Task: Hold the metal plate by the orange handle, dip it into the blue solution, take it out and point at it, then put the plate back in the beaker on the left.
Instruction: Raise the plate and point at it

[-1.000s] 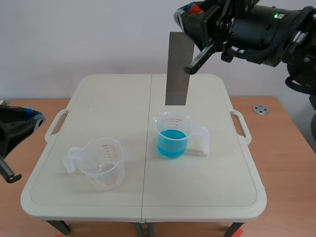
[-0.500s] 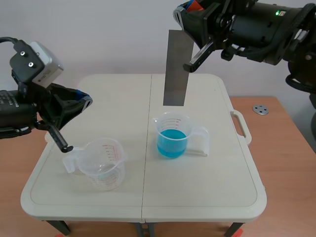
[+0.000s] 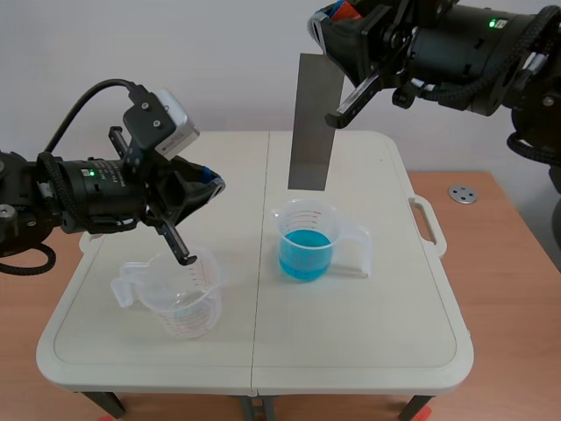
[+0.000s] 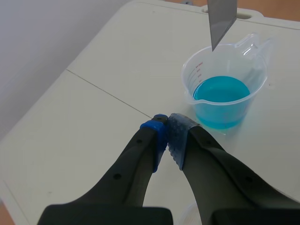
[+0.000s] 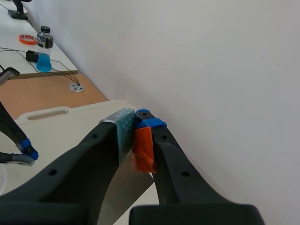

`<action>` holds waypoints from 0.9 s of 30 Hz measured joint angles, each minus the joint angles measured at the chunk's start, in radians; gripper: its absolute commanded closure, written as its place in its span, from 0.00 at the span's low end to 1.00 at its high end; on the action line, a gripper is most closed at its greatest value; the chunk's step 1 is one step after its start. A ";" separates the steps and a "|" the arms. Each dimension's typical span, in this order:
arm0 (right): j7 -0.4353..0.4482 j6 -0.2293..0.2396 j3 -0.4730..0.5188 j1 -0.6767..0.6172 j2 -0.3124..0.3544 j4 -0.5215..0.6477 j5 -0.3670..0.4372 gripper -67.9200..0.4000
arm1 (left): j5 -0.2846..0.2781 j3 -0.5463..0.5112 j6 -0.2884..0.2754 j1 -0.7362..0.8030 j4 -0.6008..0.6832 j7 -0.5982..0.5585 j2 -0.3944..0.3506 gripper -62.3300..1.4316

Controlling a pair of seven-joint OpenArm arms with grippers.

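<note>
A tall grey metal plate (image 3: 313,123) hangs upright above the beaker of blue solution (image 3: 305,243), its lower edge clear of the rim. My right gripper (image 3: 337,17) is high at the back, shut on the plate's orange handle (image 5: 143,147). My left gripper (image 3: 212,182) is shut on nothing and hovers above the table, left of the plate, with its tips turned toward it. In the left wrist view the shut gripper (image 4: 167,127) sits short of the blue beaker (image 4: 222,101) and the plate's lower corner (image 4: 221,18). An empty clear beaker (image 3: 180,291) stands at the front left.
Both beakers stand on a cream folding table (image 3: 351,351) with side handles. A round metal fitting (image 3: 462,194) lies on the wooden desk to the right. The right wrist view shows a far bench with a bottle of blue liquid (image 5: 44,55).
My left arm came in from the left and swung right over the table, ending with its shut tips well short of the plate. The right arm and plate barely moved.
</note>
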 measured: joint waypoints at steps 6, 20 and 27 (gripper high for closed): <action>-0.002 0.000 0.000 0.000 0.000 0.000 0.000 0.98 | 0.044 0.023 0.001 -0.035 -0.016 0.003 0.042 0.95; -0.002 0.000 0.000 0.000 0.000 0.000 0.000 0.98 | 0.131 0.043 0.000 -0.045 -0.016 0.011 0.094 0.95; -0.002 0.000 0.000 0.000 0.000 0.000 0.004 0.98 | 0.131 0.043 0.000 -0.045 -0.016 0.011 0.094 0.95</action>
